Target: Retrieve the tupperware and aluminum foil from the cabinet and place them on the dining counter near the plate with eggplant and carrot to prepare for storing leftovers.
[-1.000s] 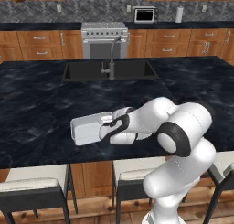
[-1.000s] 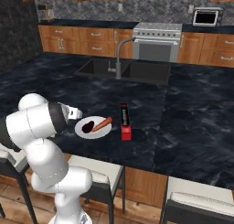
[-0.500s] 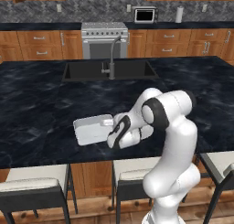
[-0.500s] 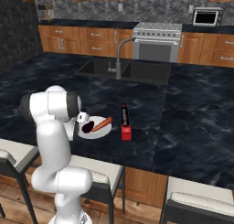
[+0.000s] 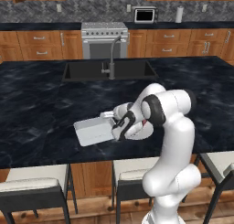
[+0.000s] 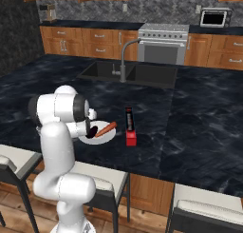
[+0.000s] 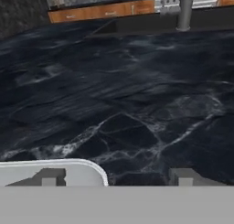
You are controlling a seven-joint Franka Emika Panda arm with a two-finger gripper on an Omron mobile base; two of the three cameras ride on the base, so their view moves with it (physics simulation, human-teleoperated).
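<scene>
The claw [image 5: 114,127] sits low over the near part of the dining counter [image 5: 41,104], at the right end of the tupperware [image 5: 94,130]. In the hand view the 2 fingertips [image 7: 49,177] stand well apart, with the tray's rounded white corner [image 7: 68,170] around the left one and bare black surface between them, so the claw is spread and not clamped. In the left base view the tray's right edge meets the claw, and the tray extends away from it to the left, close to the surface's near edge; whether it rests fully flat or is slightly raised is hard to tell.

Behind the arm, on the far side of the claw from the tray, lies the plate with eggplant and carrot [image 6: 104,136]. In the right base view the white plate carries a dark purple piece next to the arm and an orange-red piece pointing away from it. The aluminum foil [image 6: 129,127] lies just beyond the plate, further from the claw, its length running away from the near edge and its red end toward the stools.

Ahead of the claw, across a wide stretch of veined black surface, is the sink [image 5: 109,70] with its faucet [image 5: 112,58]. Further back stand wooden drawers, a stove [image 5: 104,38] and a microwave [image 5: 144,15]. 3 stools [image 5: 34,191] stand below the surface's near edge.
</scene>
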